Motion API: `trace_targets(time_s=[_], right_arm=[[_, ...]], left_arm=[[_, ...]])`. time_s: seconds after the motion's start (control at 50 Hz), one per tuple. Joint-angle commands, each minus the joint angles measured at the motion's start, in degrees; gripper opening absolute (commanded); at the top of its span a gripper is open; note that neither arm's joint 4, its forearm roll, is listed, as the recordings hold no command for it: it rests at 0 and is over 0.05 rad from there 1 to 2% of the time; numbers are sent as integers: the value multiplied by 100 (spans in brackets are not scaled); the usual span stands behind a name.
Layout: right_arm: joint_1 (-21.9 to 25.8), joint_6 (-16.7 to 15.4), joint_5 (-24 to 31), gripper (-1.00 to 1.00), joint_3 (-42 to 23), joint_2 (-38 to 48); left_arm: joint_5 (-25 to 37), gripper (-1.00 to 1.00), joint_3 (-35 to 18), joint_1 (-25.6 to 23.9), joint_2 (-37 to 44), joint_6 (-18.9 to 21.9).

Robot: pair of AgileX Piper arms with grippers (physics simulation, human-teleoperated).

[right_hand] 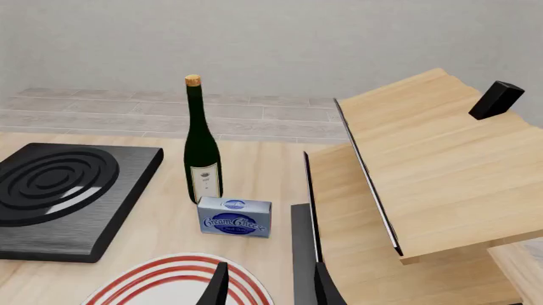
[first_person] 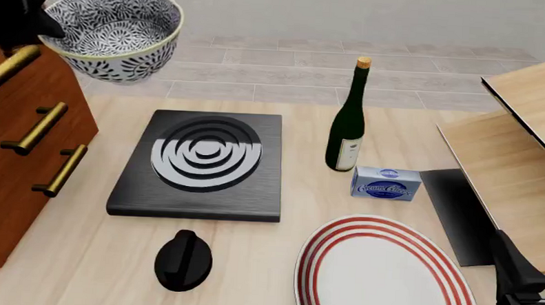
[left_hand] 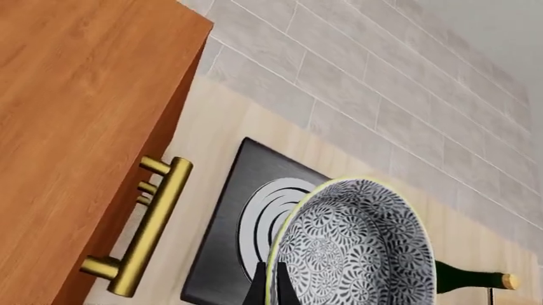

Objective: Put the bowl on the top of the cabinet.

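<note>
We see the bowl (first_person: 115, 32) held up in the air just beside the upper corner of the cabinet (first_person: 19, 148), level with its top edge and tilted so that its patterned inside faces partly forward. It is not resting on the cabinet; it hangs off the side that faces the cooking plate (first_person: 201, 164), above the table (first_person: 298, 195). The left gripper (left_hand: 269, 286) holds it by the rim: in the left wrist view we see the two dark fingers (left_hand: 257, 287) closed over the pale edge, one on each side of the wall, with the bowl's inside spreading away from the fingertips. In the front view the dark bulk of that arm sits over the cabinet's top corner, touching the bowl's rim on the cabinet side.

Below the bowl, the cabinet's brass handles (first_person: 36, 128) face the cooking plate. Farther from the cabinet stand a green bottle (first_person: 347, 121) and, near it, a small blue box (first_person: 386, 183). A black knob (first_person: 183, 260) lies in front of the cooking plate, and a white plate with red rings (first_person: 382, 274) lies to the right of it.

The right gripper (right_hand: 267, 286) hovers low, well away from the cabinet, over the edge of the ringed plate beside a light wooden shelf (first_person: 520, 156); its fingers stand apart with nothing between them.
</note>
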Motion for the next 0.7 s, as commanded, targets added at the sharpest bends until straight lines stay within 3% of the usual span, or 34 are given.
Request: trace_targets(time_s=[0.02, 0.46, 0.7], right_arm=[[0, 0, 0, 100, 0, 0], [0, 0, 0, 100, 0, 0], [0, 0, 0, 100, 0, 0]], left_arm=[[331, -100, -471, 129, 81, -15], [856, -100, -1200, 513, -9, -354], [1202, -100, -1600, 1182, 27, -474]])
